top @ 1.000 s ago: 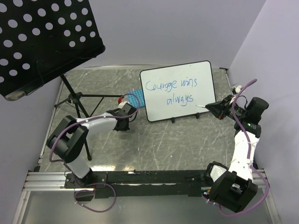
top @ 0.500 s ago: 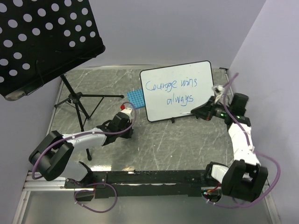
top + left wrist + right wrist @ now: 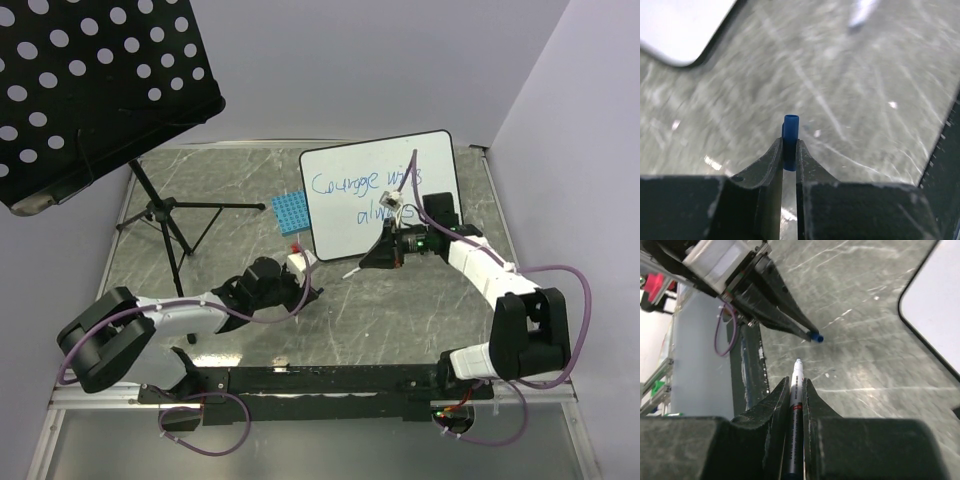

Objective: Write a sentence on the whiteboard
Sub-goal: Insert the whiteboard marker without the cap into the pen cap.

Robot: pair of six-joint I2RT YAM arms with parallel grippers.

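Note:
The whiteboard (image 3: 345, 165) stands at the back of the table. Its blue cursive sentence (image 3: 345, 184) is partly hidden by my right arm. My right gripper (image 3: 366, 264) is shut on a white marker (image 3: 797, 382), tip uncapped and pointing left, well above the table in front of the board. My left gripper (image 3: 316, 292) is shut on a small blue cap (image 3: 790, 131), also seen in the right wrist view (image 3: 816, 338). The cap and the marker tip face each other a short gap apart. A board corner shows in both wrist views (image 3: 680, 30) (image 3: 935, 305).
A black perforated music stand (image 3: 90, 90) on a tripod (image 3: 170, 228) fills the back left. A blue gridded rack (image 3: 289, 212) sits left of the board. The arms' black base rail (image 3: 320, 380) runs along the near edge. Purple walls close the back and right.
My right arm swung left from the board's right side to the table centre with the marker. My left arm moved from beside the rack toward the centre, bringing the cap near the marker tip.

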